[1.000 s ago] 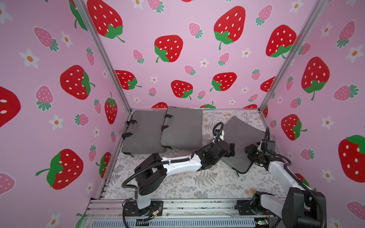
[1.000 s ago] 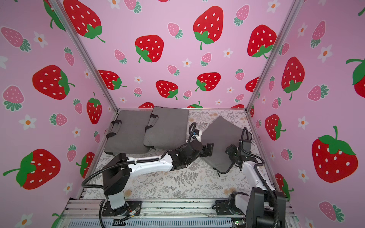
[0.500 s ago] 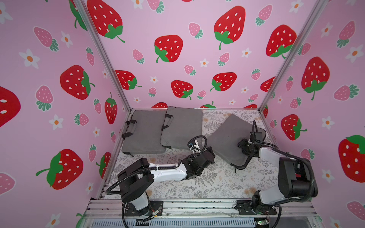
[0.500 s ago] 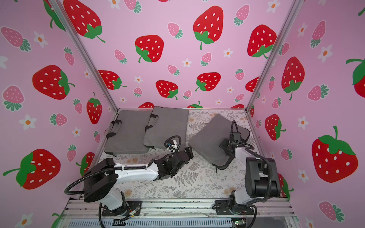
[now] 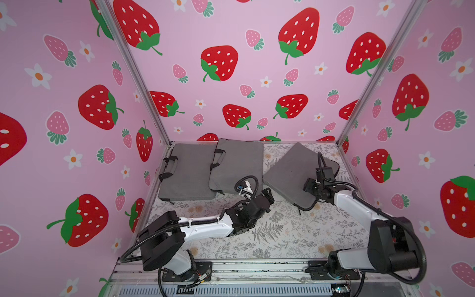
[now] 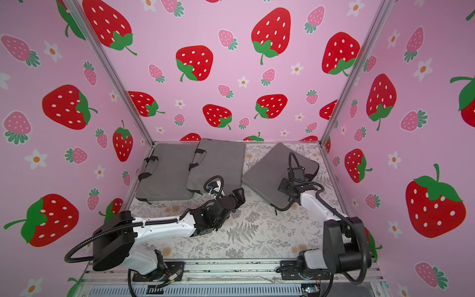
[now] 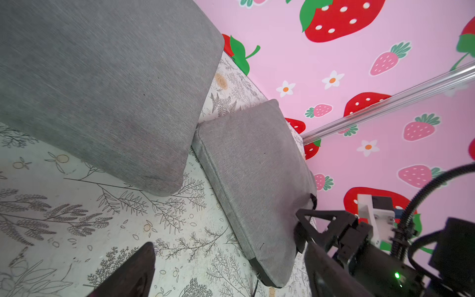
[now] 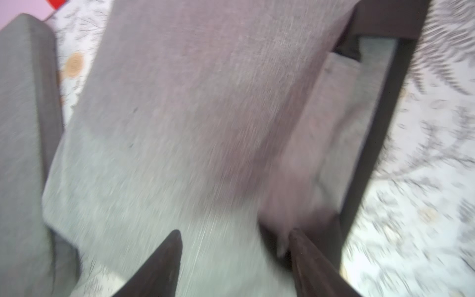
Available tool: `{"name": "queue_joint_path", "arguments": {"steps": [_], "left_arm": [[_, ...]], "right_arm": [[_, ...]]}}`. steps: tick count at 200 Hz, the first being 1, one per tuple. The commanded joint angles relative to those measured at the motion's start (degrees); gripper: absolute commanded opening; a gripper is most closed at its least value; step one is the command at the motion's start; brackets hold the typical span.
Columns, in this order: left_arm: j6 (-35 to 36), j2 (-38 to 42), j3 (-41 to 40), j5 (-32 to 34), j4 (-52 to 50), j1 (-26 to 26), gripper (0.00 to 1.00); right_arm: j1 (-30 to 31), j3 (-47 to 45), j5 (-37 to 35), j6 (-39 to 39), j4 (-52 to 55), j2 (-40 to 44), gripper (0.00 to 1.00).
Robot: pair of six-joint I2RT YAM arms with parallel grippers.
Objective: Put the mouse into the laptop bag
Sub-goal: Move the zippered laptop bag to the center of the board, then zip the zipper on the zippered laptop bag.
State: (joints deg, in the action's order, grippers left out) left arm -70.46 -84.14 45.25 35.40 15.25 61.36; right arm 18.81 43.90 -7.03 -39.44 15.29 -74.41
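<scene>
At the table's (image 5: 282,231) middle the left gripper (image 5: 268,193) hangs released, empty. Farther right, the right gripper (image 5: 307,185), fingers spread, sits over a soft grey bag (image 5: 288,167). No mouse shows; probably light, hard and slick, so pinch its sides.

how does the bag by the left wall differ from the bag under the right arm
The left bag lies square to the left wall; the right bag is turned cornerwise. The middle bag overlaps the left bag's edge; over the right bag hangs the right gripper, jaws apart. The left bag's handles face that wall; the right bag's strap shows at its near corner. Both are flat grey fabric.
</scene>
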Motion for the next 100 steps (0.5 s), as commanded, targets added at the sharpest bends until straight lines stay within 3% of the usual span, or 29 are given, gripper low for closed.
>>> {"name": "queue_joint_path", "arguments": {"steps": [1, 28, 48, 69, 100], "left_arm": [[-0.94, 4.59, -3.77, 3.83, 0.26, -0.15, 0.92], [-1.00, 11.04, -7.23, 5.74, -2.11, -0.30, 0.97], [-0.86, 15.57, -9.18, 6.29, -4.94, -0.78, 0.98], [-1.05, 19.78, -11.92, 6.15, -6.02, -1.22, 1.00], [-1.94, 25.04, -16.14, 7.15, -7.19, -1.42, 0.99]], "right_arm": [[9.52, -2.85, -9.46, -3.02, 8.98, 7.41, 0.68], [25.49, -4.38, -20.70, -10.32, 15.16, 11.52, 0.67], [33.97, -4.88, -25.99, -15.44, 17.83, 10.64, 0.67], [38.13, -5.13, -28.04, -18.56, 18.55, 7.19, 0.66], [38.67, -7.27, -29.10, -21.03, 17.22, 1.84, 0.63]]}}
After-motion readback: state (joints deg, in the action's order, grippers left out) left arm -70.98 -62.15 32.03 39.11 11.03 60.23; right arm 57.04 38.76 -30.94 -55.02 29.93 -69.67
